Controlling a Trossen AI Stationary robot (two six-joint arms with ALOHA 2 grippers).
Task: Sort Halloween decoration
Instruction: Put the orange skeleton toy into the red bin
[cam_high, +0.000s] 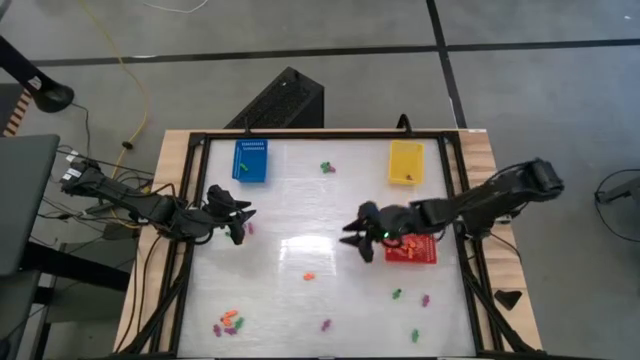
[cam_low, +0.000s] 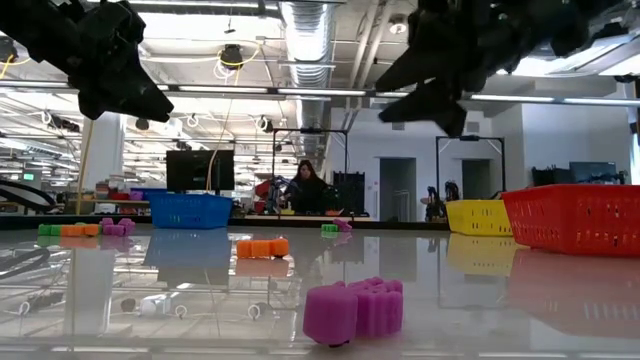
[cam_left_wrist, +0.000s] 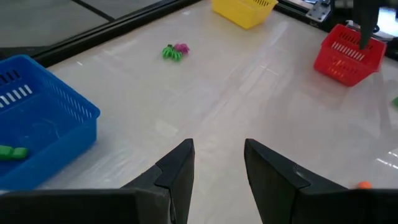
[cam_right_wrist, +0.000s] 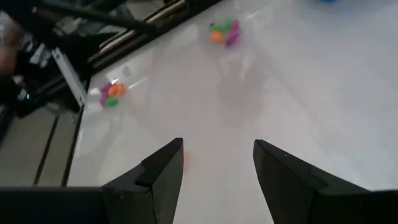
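Observation:
Tiny orange, green and purple decoration pieces lie scattered on the white table: a green-and-purple pair (cam_high: 327, 167) (cam_left_wrist: 174, 51) at the far middle, an orange one (cam_high: 309, 276) (cam_low: 262, 247) at the centre, a purple one (cam_high: 326, 324) (cam_low: 355, 308), a cluster (cam_high: 228, 322) at the near left, and several (cam_high: 411, 300) in front of the red basket. One green piece (cam_left_wrist: 12, 152) lies in the blue basket. My left gripper (cam_high: 238, 216) (cam_left_wrist: 217, 155) hovers open and empty near the table's left side. My right gripper (cam_high: 360, 241) (cam_right_wrist: 217, 155) hovers open and empty just left of the red basket.
Blue basket (cam_high: 250, 160) (cam_low: 188, 210) stands far left, yellow basket (cam_high: 405, 162) (cam_low: 480, 215) far right, red basket (cam_high: 412, 248) (cam_low: 575, 218) at the right by my right arm. A black frame (cam_high: 190, 200) edges the table. People show in the room (cam_low: 303, 185) beyond.

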